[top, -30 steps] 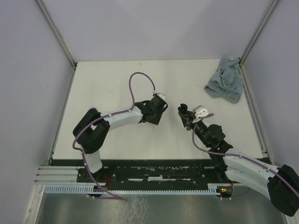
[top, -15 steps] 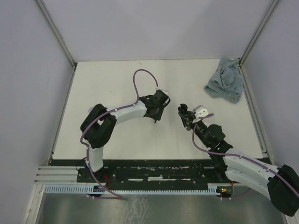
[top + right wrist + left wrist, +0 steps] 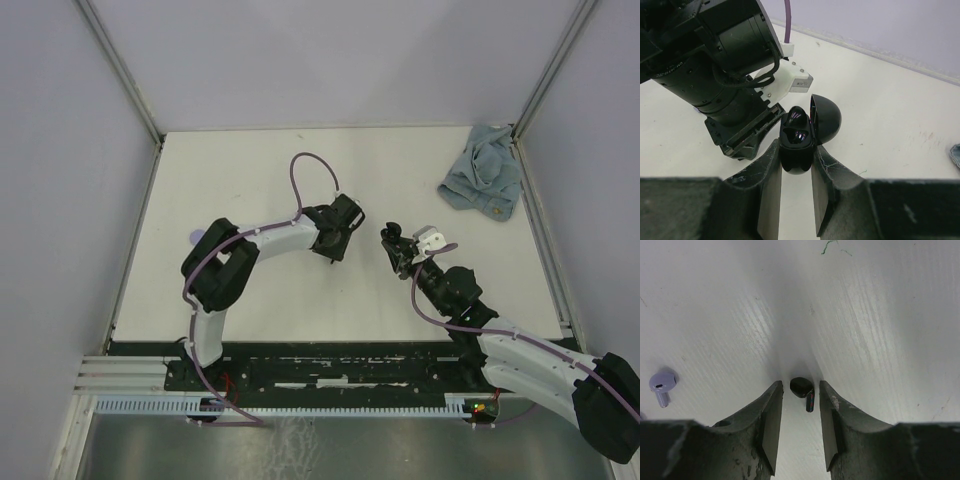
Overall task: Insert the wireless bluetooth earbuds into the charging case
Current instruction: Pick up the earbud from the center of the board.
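Note:
A black earbud with a short stem lies on the white table between the tips of my left gripper. The jaws stand narrowly apart, with a slim gap showing on each side of the earbud. A lilac earbud lies loose far to the left. My right gripper is shut on the black charging case, whose lid is hinged open to the right. From above, the left gripper points down at the table, a short way left of the held case.
A crumpled blue-grey cloth lies at the table's back right corner. The left arm's wrist fills the space just left of the case. Grey walls enclose the table on three sides.
The left gripper's jaws have narrowed around the black earbud, and the left arm has shifted slightly right with its elbow swinging in. The right arm holds still.

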`<action>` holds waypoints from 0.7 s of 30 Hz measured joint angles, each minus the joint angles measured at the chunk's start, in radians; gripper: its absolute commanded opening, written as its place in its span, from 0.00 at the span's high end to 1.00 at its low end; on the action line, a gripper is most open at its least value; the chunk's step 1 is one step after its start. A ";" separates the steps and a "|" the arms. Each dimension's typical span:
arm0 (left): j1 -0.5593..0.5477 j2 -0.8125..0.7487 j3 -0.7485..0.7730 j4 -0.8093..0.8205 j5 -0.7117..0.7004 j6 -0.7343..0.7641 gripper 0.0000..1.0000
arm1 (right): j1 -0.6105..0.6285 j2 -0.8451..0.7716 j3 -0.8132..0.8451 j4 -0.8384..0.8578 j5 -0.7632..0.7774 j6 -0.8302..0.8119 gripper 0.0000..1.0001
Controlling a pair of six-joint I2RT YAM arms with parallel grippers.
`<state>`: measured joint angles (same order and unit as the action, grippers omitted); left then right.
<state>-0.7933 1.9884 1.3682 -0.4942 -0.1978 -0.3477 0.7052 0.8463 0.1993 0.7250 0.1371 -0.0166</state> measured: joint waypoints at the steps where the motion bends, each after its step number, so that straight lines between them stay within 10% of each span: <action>1: 0.000 0.004 0.000 0.000 0.000 0.000 0.59 | 0.000 0.000 0.000 0.000 0.000 0.000 0.98; 21: 0.002 -0.018 -0.036 0.024 0.017 0.000 0.77 | 0.000 0.000 0.000 0.000 -0.006 0.000 0.98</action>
<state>-0.7914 1.9701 1.3323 -0.4706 -0.1806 -0.3477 0.7052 0.8459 0.1993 0.7250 0.1310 -0.0162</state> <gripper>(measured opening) 0.285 0.328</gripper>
